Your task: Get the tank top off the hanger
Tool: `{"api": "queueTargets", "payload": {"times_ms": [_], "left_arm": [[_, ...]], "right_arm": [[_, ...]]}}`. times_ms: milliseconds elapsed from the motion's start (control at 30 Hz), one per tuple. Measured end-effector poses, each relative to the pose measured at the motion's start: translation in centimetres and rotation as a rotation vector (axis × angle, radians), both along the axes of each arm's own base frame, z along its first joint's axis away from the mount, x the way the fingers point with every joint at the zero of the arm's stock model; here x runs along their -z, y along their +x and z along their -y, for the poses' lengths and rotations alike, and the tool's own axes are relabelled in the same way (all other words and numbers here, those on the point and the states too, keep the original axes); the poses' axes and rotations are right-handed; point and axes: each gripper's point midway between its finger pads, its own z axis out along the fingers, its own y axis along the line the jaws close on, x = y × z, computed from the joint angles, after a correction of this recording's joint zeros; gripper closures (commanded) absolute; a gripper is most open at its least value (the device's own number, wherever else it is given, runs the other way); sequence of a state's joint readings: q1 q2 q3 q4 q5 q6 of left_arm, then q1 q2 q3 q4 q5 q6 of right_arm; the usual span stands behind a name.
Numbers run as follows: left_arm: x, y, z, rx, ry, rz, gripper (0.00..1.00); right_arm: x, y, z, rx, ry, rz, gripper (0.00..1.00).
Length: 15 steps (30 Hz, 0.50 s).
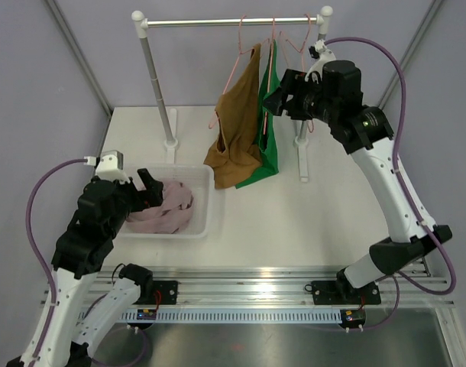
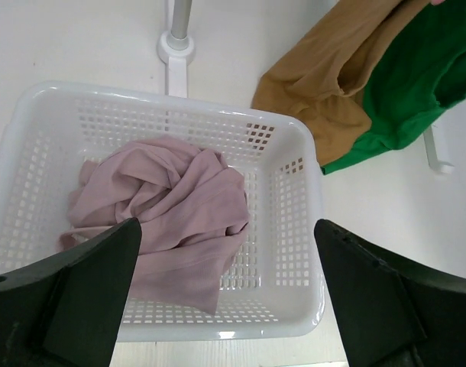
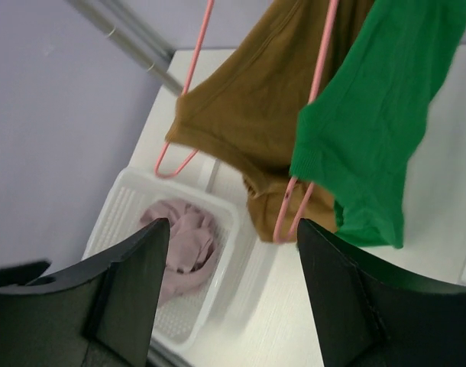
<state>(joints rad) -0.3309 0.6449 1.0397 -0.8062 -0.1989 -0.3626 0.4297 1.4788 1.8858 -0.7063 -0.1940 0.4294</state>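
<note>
A basket [image 1: 208, 200], a rack [image 1: 158, 84] and the brown top's [image 1: 233, 145] and green top's [image 1: 270, 145] hems rest on the table [image 1: 294, 222].

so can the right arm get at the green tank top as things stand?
Probably yes. The right gripper is open, raised level with the green tank top, nothing between them. The brown top hangs close alongside and could get snagged too.

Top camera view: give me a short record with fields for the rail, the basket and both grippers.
rail: brown tank top and green tank top, both hanging on pink wire hangers
basket: white perforated plastic basket holding a crumpled mauve garment
left gripper: open, empty, over the basket
right gripper: open, empty, close to the green tank top
</note>
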Motion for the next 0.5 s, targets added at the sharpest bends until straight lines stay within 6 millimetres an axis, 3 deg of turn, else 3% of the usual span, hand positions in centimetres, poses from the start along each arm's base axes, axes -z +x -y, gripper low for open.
{"api": "queueTargets", "payload": {"times_ms": [100, 300, 500], "left_arm": [[0.9, -1.0, -0.1, 0.021, 0.001, 0.034, 0.01], [4.5, -0.7, 0.0, 0.033, 0.038, -0.041, 0.01], [4.4, -0.5, 0.3, 0.054, 0.039, -0.036, 0.01]], "right_arm": [[-0.1, 3.3, -0.3, 0.082, -0.07, 0.022, 0.27], [0.0, 9.8, 0.0, 0.233, -0.18, 0.068, 0.37], [3.6, 14.0, 0.1, 0.306, -0.285, 0.048, 0.5]]}}
